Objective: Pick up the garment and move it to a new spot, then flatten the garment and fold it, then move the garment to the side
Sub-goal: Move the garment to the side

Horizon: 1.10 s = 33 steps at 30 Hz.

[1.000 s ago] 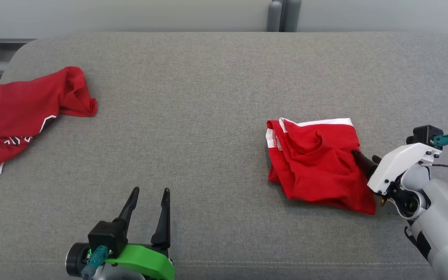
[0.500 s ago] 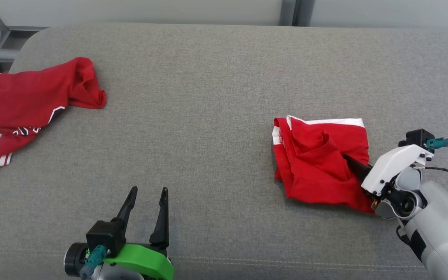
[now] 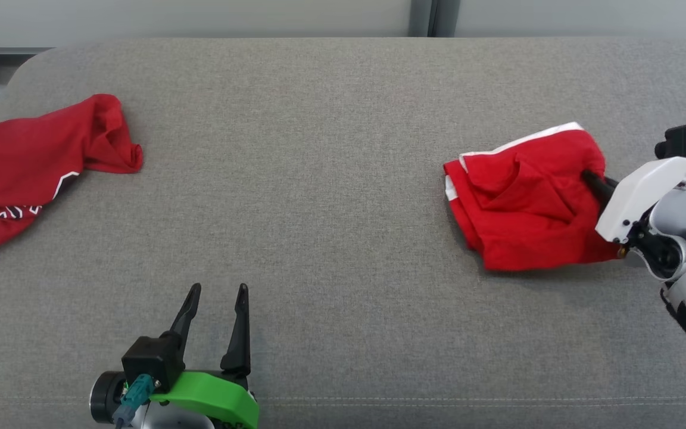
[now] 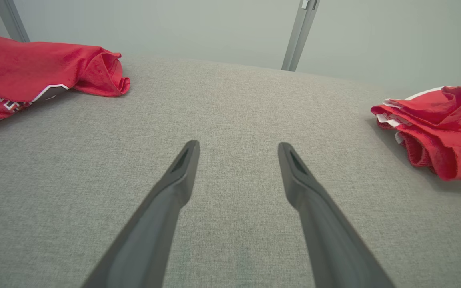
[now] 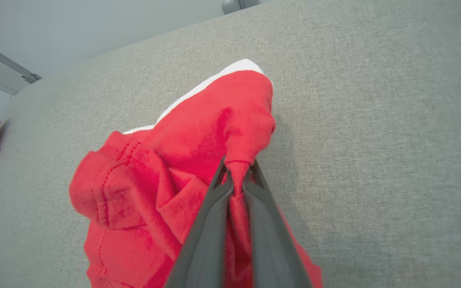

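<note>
Two red pieces of clothing lie well apart on the grey padded surface (image 3: pixel 331 149). At the far left a crumpled red jersey (image 3: pixel 27 161) with white and dark trim sprawls over the surface's edge, one rolled end pointing inward. Toward the lower left the left gripper (image 3: pixel 218 288) hovers over bare fabric with its two dark fingers spread wide, nothing between them. On the right sits the garment (image 3: pixel 527 202), red with a white band along its far edge, bunched into folds and casting a shadow on its near side. At the far right the right gripper (image 5: pixel 237 167) has its fingers pressed together on a fold at the garment's right edge, a pinch of red cloth squeezed between them.
</note>
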### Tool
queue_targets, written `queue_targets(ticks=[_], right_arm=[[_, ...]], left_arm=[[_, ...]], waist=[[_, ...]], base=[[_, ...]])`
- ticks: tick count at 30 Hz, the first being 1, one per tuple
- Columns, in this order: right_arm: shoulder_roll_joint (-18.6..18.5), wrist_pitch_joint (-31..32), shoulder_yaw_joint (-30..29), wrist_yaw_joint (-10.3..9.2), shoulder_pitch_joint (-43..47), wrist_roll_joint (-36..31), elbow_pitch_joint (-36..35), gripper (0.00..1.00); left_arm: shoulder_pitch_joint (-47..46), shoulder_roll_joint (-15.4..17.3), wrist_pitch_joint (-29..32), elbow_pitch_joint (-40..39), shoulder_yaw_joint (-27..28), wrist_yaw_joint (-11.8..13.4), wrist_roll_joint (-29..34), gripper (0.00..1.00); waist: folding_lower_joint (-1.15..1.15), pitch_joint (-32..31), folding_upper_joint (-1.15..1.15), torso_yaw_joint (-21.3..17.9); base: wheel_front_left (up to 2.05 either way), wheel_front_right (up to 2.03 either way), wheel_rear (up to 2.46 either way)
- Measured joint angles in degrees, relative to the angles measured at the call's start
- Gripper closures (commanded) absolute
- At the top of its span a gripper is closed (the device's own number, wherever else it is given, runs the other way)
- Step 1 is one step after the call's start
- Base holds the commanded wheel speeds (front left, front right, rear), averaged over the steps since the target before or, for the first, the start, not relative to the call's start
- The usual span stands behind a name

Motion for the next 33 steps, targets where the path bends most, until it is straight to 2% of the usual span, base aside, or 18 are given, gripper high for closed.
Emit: queue_targets(ticks=[9, 16, 18, 22, 27, 33], right_arm=[[-7.95, -0.43, 3.81, -0.73, -5.34, -9.11, -0.94, 1.00], [-11.56, -0.35, 5.80, -2.11, -12.01, -14.38, -1.70, 1.00], [-11.80, -0.34, 5.78, -2.14, -13.52, -14.91, -1.66, 1.00], [-11.98, -0.01, 6.25, -3.41, -15.79, -16.23, -1.54, 1.00], [-12.10, -0.10, 4.41, -4.16, -18.26, -15.44, -0.83, 1.00], [-7.64, -1.42, 3.59, -3.54, -20.90, -13.41, -1.86, 1.00]], left_arm=[[-0.01, -0.01, -0.02, -0.41, 0.11, 0.00, 0.00, 0.00], [-0.36, -0.01, -0.01, -1.78, -0.10, 0.00, 0.22, 0.00], [-1.12, -0.01, -0.01, -2.13, -0.24, 0.00, 0.49, 0.00], [-2.82, 0.00, 0.00, -3.11, -0.66, 0.00, 1.03, 0.00], [-4.25, -0.02, 0.00, -3.71, -0.89, 0.00, 1.14, 0.00], [-4.71, -0.02, -0.02, -3.37, -0.10, 0.00, 1.20, 0.00]], waist=[[0.00, 0.71, 0.00, -1.33], [0.00, 2.79, 0.00, -1.96], [0.00, 3.65, 0.00, -2.03], [0.00, 5.64, 0.00, -1.97], [0.00, 8.27, 0.00, -1.55], [0.00, 10.67, 0.00, -1.09]], base=[[0.00, 0.00, 0.00], [0.00, 0.00, 0.00], [0.00, 0.00, 0.00], [0.00, 0.00, 0.00], [0.00, 0.00, 0.00], [0.00, 0.00, 0.00]])
